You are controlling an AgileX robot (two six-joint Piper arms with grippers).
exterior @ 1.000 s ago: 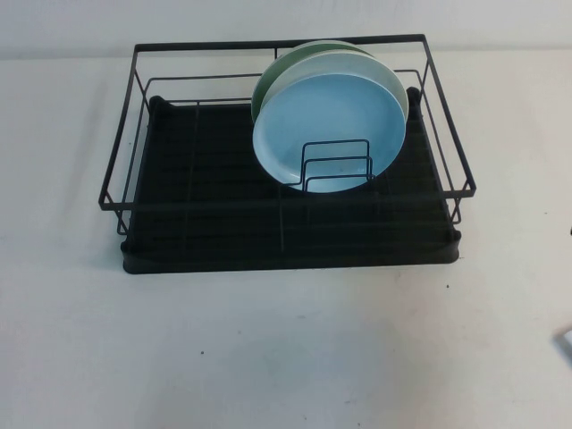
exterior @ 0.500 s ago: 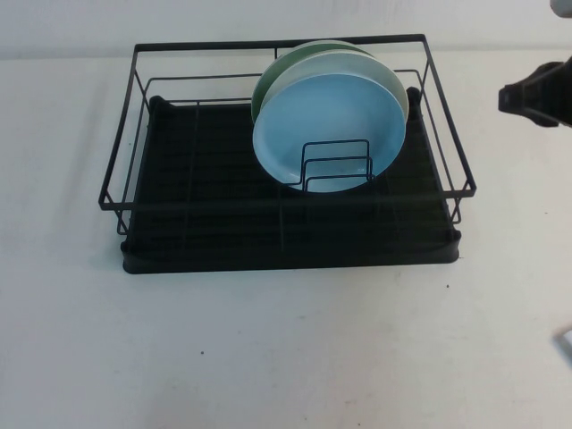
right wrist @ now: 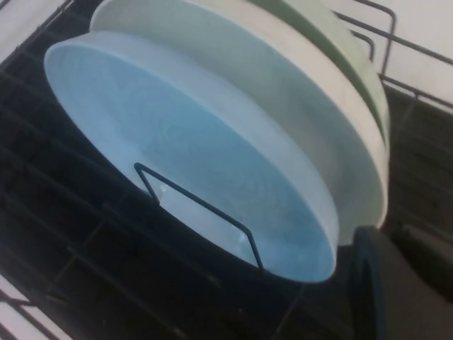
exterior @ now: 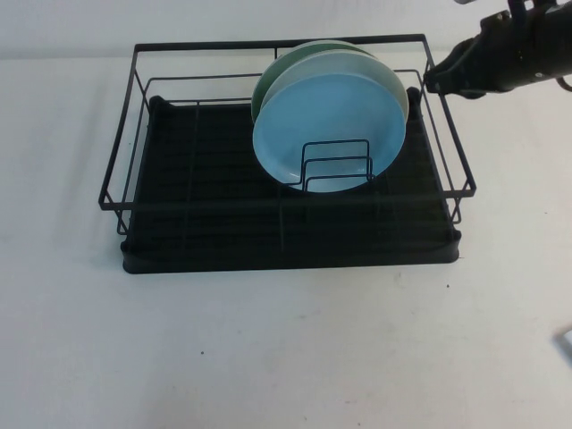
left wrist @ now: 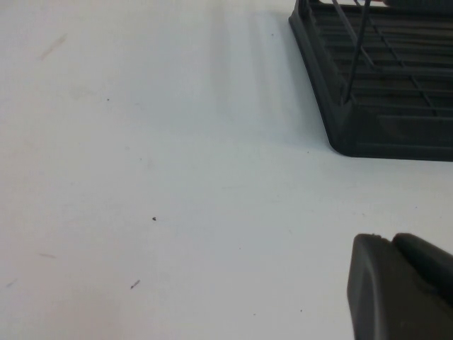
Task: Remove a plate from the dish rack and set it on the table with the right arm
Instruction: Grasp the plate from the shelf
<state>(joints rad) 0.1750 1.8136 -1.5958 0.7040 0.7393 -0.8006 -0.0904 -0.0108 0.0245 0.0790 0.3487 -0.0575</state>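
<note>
The sky-blue plate (exterior: 326, 121) stands on edge in the small wire holder (exterior: 337, 165) of the black dish rack (exterior: 268, 43), at the front of the stack. A pale whitish-green plate (exterior: 362, 61) and a darker green plate (exterior: 266, 80) stand behind it. My right gripper (exterior: 433, 80) is shut and empty, hovering at the rack's far right corner, just right of the plates. In the right wrist view the blue plate (right wrist: 191, 156) fills the frame, close to the right gripper (right wrist: 396, 237). My left gripper (left wrist: 389, 241) is shut and empty over the white table (left wrist: 141, 177).
The rack's tall wire walls (exterior: 451, 134) stand around the plates. Bare white table (exterior: 286, 349) lies in front of the rack. The rack's tray corner (left wrist: 382, 134) shows in the left wrist view. A small pale object (exterior: 566, 344) sits at the right edge.
My right arm has come into view from the right and moved left and up toward the rack's far right corner. The plates and rack have not moved.
</note>
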